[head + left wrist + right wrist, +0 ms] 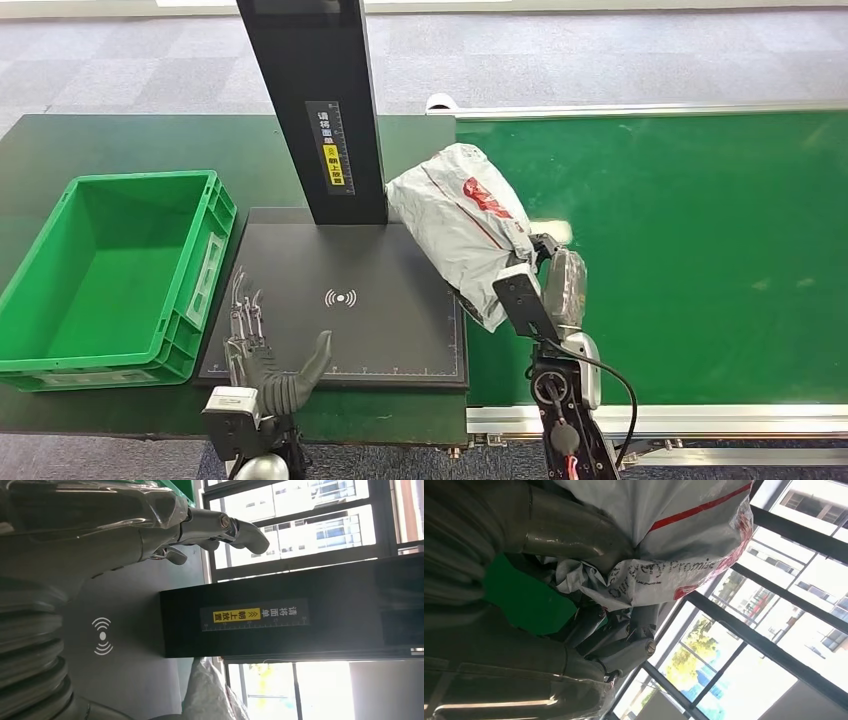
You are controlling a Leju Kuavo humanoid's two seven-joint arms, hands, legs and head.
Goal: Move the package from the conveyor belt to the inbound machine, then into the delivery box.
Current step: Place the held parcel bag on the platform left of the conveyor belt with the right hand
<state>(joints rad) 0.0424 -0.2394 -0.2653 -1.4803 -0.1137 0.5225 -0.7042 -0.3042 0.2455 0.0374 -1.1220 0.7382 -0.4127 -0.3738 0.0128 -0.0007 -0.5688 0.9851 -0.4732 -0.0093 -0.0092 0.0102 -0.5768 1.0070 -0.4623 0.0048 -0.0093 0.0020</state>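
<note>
A grey plastic mailer package [462,215] with red print hangs lifted over the seam between the green conveyor belt [680,250] and the black inbound machine's scan pad [340,300]. My right hand [545,275] grips its near lower end; in the right wrist view the thumb and fingers [624,645] pinch the crumpled package [664,575]. My left hand [262,355] hovers open over the pad's near left corner, fingers spread and holding nothing. The left wrist view shows those fingers [220,530] above the pad's wireless symbol [102,636]. The green delivery box [110,275] stands empty left of the pad.
The machine's black upright post [315,110] with a yellow label rises from the pad's far edge, close beside the package. A dark green table [150,145] carries the box and machine. The belt's metal frame [700,420] runs along the near edge.
</note>
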